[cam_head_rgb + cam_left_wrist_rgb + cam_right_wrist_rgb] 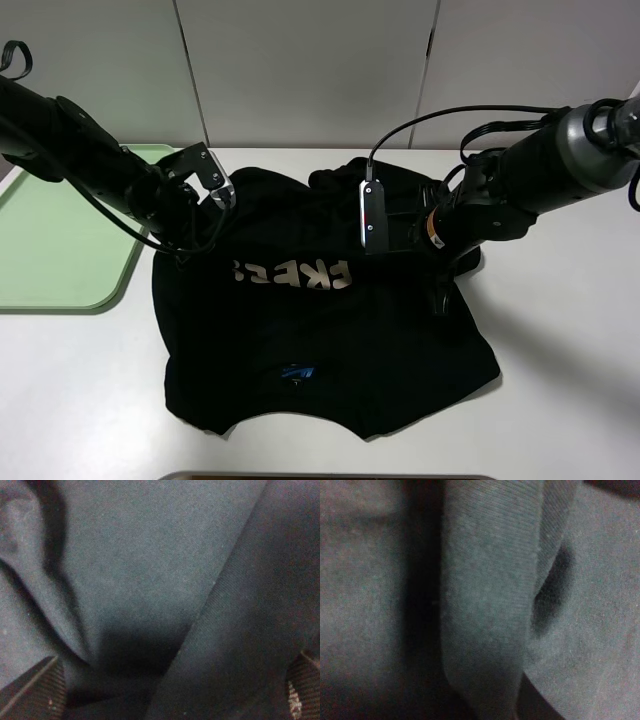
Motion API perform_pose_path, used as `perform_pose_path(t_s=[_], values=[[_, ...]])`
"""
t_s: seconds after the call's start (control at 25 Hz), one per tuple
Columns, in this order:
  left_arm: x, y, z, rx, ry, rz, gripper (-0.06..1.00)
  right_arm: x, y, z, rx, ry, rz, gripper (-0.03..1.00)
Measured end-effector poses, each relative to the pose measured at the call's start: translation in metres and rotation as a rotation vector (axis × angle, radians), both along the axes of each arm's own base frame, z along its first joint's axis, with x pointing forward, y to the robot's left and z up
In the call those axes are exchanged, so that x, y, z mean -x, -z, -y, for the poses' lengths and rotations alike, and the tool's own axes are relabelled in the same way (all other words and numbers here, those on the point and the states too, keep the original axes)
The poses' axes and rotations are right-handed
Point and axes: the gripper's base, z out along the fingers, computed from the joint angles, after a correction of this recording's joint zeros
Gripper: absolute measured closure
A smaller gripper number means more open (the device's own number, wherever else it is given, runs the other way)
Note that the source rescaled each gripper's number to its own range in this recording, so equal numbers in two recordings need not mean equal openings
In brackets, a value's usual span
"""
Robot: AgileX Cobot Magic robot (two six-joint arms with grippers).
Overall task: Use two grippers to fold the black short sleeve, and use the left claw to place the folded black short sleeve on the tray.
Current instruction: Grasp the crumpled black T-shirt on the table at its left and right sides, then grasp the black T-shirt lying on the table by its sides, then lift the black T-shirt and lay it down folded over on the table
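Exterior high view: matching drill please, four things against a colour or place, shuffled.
1 tray
2 black short sleeve
3 neck label
4 lettering

A blue
B spread across the middle of the table
C pale green
D cream

Pairs: 1-C, 2-B, 3-A, 4-D

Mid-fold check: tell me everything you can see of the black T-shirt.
The black T-shirt is soft cotton-looking knit, lying spread out on the white table, collar end nearest the camera, with cream letters and a blue neck label. Its far edge is bunched up. The left hand straddles a fold, pads apart; the right hand, closed, appears to pinch another.
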Motion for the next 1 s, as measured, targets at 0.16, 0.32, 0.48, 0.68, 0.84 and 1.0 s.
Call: perform_pose_path(t_s=[0.16, 0.32, 0.48, 0.68, 0.84, 1.0], values=[[0.0, 0.0, 0.0, 0.005, -0.023, -0.009, 0.11, 0.0, 0.0, 0.0, 0.001, 0.0, 0.0, 0.96], [-0.003, 0.0, -0.002, 0.005, -0.079, -0.006, 0.23, 0.0, 0.0, 0.0, 0.0, 0.002, -0.001, 0.96], [-0.002, 0.0, -0.002, 0.0, -0.074, -0.006, 0.34, 0.0, 0.0, 0.001, 0.005, 0.008, -0.004, 0.96], [0.001, 0.002, -0.004, -0.045, 0.003, -0.013, 0.39, 0.001, 0.0, 0.001, 0.013, 0.011, -0.008, 0.96], [0.005, 0.004, -0.006, -0.093, 0.081, -0.029, 0.64, 0.001, 0.001, 0.002, 0.018, 0.018, -0.011, 0.96], [0.008, 0.005, -0.007, -0.11, 0.084, -0.061, 0.92, 0.002, 0.001, 0.004, 0.027, 0.055, -0.023, 0.96]])
